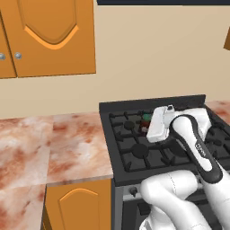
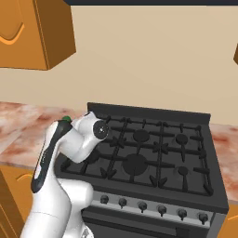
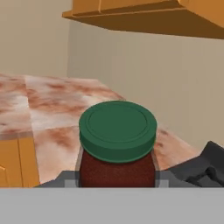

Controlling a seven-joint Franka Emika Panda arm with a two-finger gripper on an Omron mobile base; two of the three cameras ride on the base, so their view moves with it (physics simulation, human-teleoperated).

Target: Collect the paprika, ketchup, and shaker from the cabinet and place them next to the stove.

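Note:
My gripper (image 3: 117,180) is shut on the paprika (image 3: 117,144), a squat dark brown jar with a green lid that stands upright between the fingers. In the left base view the hand hovers over the back left of the black stove (image 1: 134,150), and a bit of the paprika (image 1: 146,118) peeks out beside it. From the right, the green lid (image 2: 67,119) shows just behind the wrist at the stove's (image 2: 148,153) left edge. The orange cabinet (image 1: 49,36) hangs up on the left with its doors shut. The ketchup and the shaker are out of view.
A marbled reddish counter (image 1: 54,143) runs left of the stove, and more counter (image 2: 225,153) lies on its right. The stove's corner (image 3: 205,166) sits at the hand view's lower right, with the counter (image 3: 52,105) beyond the jar.

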